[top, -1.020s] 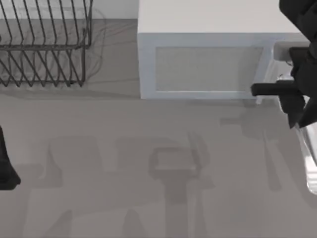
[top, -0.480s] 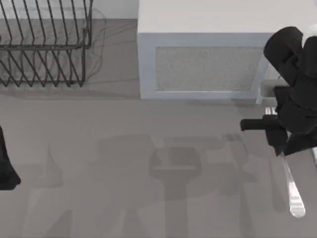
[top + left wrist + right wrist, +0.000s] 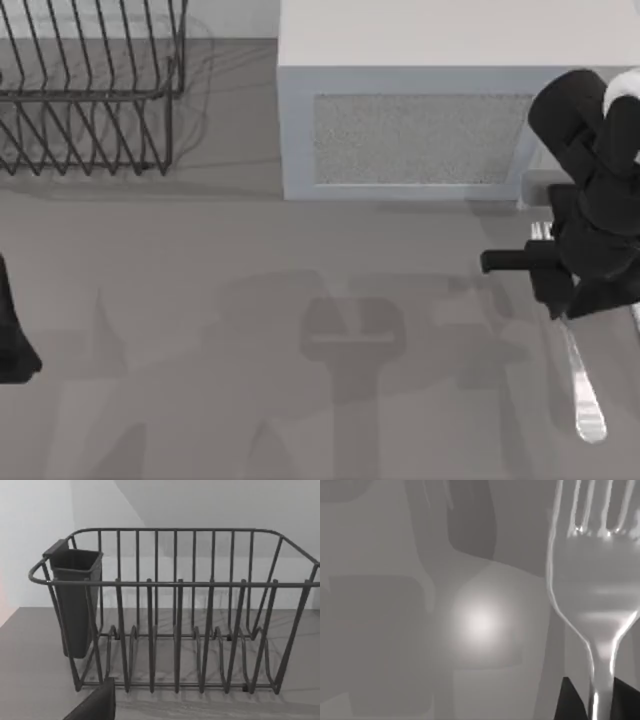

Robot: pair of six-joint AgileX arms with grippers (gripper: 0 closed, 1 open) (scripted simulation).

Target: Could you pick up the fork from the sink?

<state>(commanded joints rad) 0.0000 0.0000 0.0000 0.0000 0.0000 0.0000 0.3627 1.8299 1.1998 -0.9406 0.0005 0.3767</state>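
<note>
The fork [image 3: 583, 395] is a slim shiny silver utensil hanging above the grey tabletop at the right. Its tines peek out beside the black wrist and its rounded handle tip points toward the table's front edge. My right gripper [image 3: 558, 298] is shut on its neck. In the right wrist view the tines and neck of the fork [image 3: 594, 580] loom close, with dark fingers [image 3: 570, 702] on either side of the neck. My left arm [image 3: 12, 340] stays parked at the left edge. The sink is out of view.
A white microwave-like box [image 3: 420, 110] stands at the back, just behind the right arm. A dark wire dish rack [image 3: 90, 100] sits at the back left; the left wrist view shows the rack [image 3: 175, 605] with a dark cutlery cup [image 3: 75, 600].
My right arm has moved left and toward the table's front with the fork, carrying it in from the right edge. The left arm has stayed still.
</note>
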